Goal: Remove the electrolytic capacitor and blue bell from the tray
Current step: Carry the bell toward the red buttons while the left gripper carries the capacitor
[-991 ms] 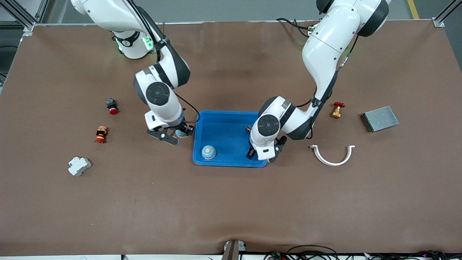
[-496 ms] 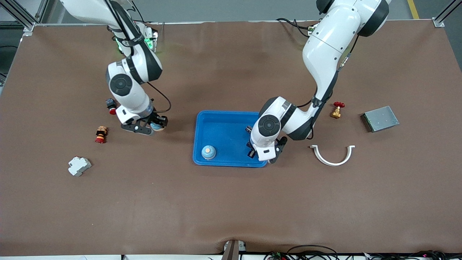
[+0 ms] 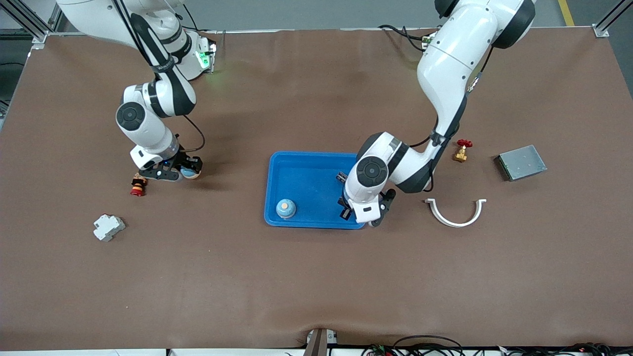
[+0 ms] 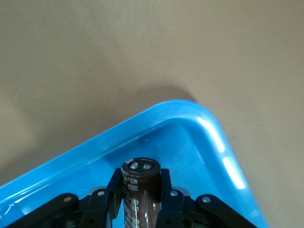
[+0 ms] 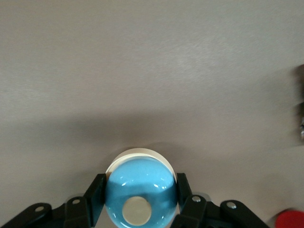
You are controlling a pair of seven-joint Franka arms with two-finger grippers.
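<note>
The electrolytic capacitor (image 4: 137, 173) stood in the tray (image 3: 316, 154), in the corner nearest the front camera toward the left arm's end. The left gripper (image 4: 139, 190) was clamped across its dark body.

A blue bell (image 5: 142, 183) was outside the tray. The right gripper (image 5: 138, 197) pinched it across its dome low over the tabletop (image 3: 316, 277), toward the right arm's end and just beside a red-and-yellow push button (image 3: 138, 184). A second blue bell (image 3: 286, 208) sat in the tray's other camera-side corner.

Risks noted:
- The capacitor's sleeve looked smooth and round, so it could slip or swivel in the grip on lifting.
- It sat close to the raised rim. A sideways pull before enough lift could catch the rim and drag the tray.
- The bell's dome was curved and glossy and could squirt from the fingers. A release here could send it rolling into the push button.

Not determinable:
- The wrist hid the capacitor in the front view, and its lower end was cut off in the left wrist view.
- Whether the held bell touched the tabletop could not be told.
</note>
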